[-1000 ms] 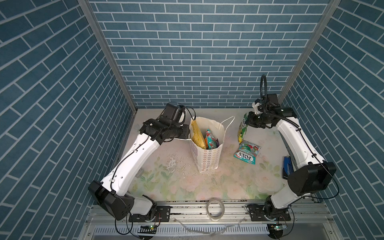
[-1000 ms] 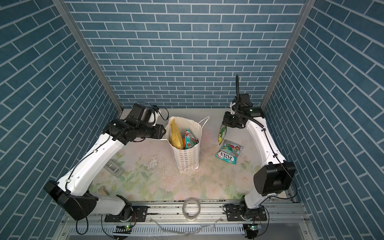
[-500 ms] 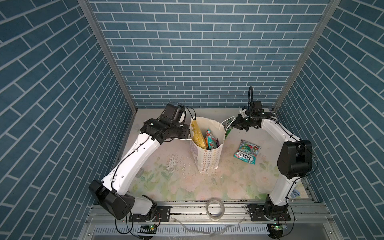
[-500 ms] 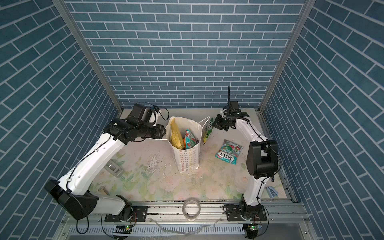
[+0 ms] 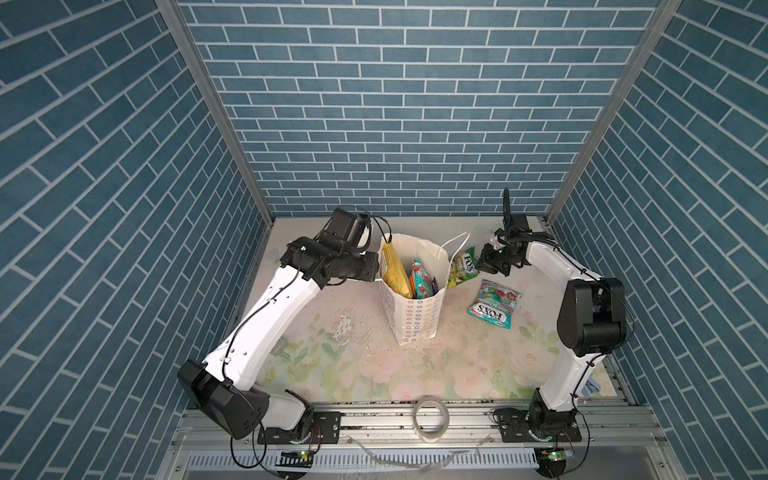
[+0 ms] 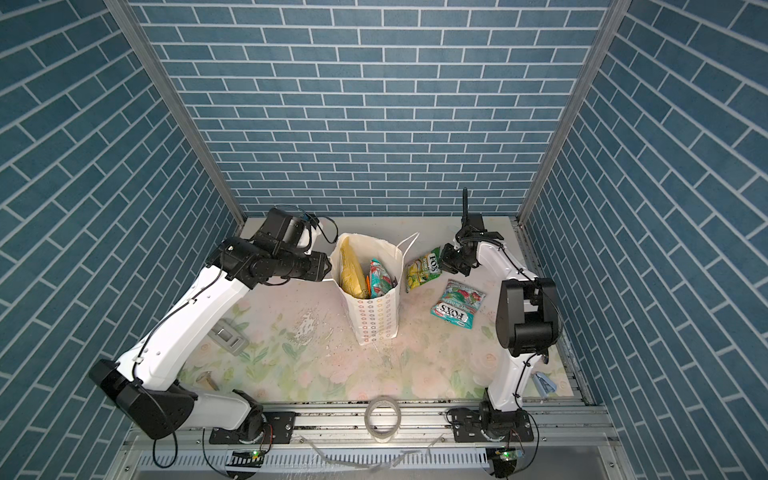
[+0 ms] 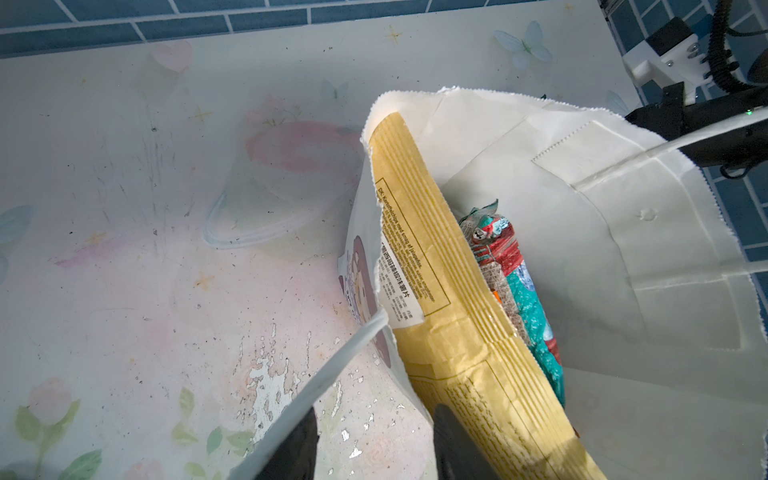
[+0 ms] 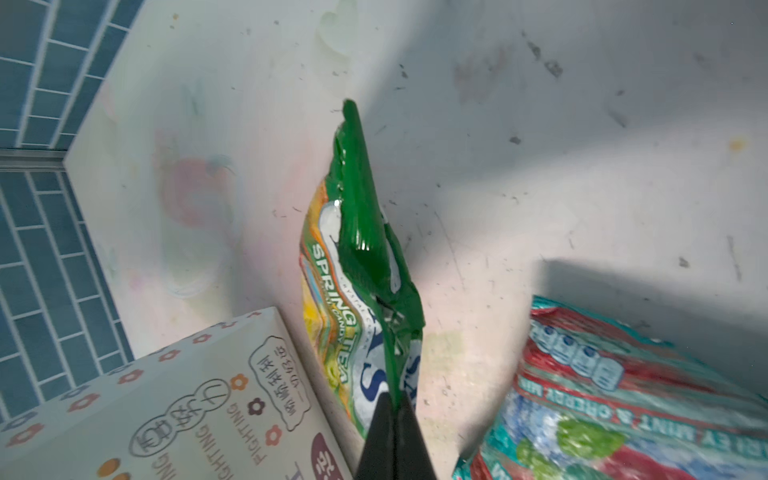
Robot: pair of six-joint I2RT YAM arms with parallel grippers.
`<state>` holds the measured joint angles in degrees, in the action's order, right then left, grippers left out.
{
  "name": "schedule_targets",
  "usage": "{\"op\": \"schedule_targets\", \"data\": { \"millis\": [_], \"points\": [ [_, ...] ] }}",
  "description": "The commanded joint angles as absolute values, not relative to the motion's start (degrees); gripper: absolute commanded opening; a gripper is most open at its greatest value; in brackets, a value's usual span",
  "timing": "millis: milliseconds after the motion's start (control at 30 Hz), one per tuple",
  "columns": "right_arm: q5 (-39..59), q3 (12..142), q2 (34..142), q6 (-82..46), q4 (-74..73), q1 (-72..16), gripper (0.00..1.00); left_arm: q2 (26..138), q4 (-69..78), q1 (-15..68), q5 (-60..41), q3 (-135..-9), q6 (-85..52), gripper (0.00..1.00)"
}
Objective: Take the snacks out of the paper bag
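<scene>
Right gripper (image 8: 395,405): clamped tight on the green top edge of the yellow-green FOX'S packet (image 8: 357,249), which hangs from that pinch.
Yellow-green FOX'S packet: outside the paper bag (image 5: 413,320), just beside the wall that faces the right arm. I can't tell whether its lower end touches the tabletop (image 5: 332,374).
Left gripper (image 7: 374,415): jaws partly apart at the bag's rim on the left arm's side. One finger sits outside the wall and the other over the chips bag (image 7: 436,311) inside. I see nothing pinched between them.
Handle string (image 7: 332,365): runs from the bag's rim down across the outer finger of the left gripper.
Paper bag: upright on the tabletop between the two arms, mouth open.
Inside the bag: the yellow-olive chips bag stands against the wall nearest the left gripper, with a teal packet (image 7: 528,311) right beside it. I can't make out anything deeper.
Teal FOX'S packet on the tabletop (image 5: 492,303): lies flat, clear of the bag, near the right arm.
Tape roll (image 5: 431,419): at the front rail, well apart from the bag.
</scene>
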<state>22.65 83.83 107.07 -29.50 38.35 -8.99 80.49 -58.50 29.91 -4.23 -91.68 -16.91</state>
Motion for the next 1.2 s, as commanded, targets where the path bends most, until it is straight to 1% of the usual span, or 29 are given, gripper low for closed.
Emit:
{"op": "schedule_targets", "data": {
  "millis": [0, 200, 433, 600, 733, 833, 1000, 1167],
  "points": [
    [19.3, 83.0, 108.9, -26.6, 41.7, -9.0, 0.02, 79.6, -60.6, 29.5, -4.6, -92.9, -15.7, 0.47],
    [16.9, 82.5, 109.7, -26.1, 42.8, -9.0, 0.16, 78.9, -61.9, 29.6, -4.0, -94.9, -16.0, 0.45],
    [15.1, 83.0, 110.0, -24.2, 45.2, -8.8, 0.27, 79.3, -64.2, 29.5, -4.3, -98.4, -16.1, 0.46],
    [14.1, 83.8, 109.0, -23.3, 46.8, -8.6, 0.31, 79.4, -67.0, 29.5, -3.0, -102.0, -16.3, 0.47],
    [13.5, 85.1, 105.7, -22.2, 48.2, -8.4, 0.32, 79.4, -67.6, 29.5, -2.8, -103.3, -16.3, 0.47],
    [17.8, 86.3, 101.8, -21.8, 48.3, -8.5, 0.33, 79.4, -66.8, 29.5, -2.7, -102.5, -16.2, 0.47],
    [35.7, 90.1, 95.2, -23.6, 47.8, -9.8, 0.35, 79.6, -63.6, 29.5, -4.0, -100.1, -16.6, 0.46],
    [41.9, 96.0, 92.8, -24.7, 49.5, -14.7, 0.35, 79.8, -60.1, 29.5, -4.6, -98.0, -16.9, 0.47]
  ]
}}
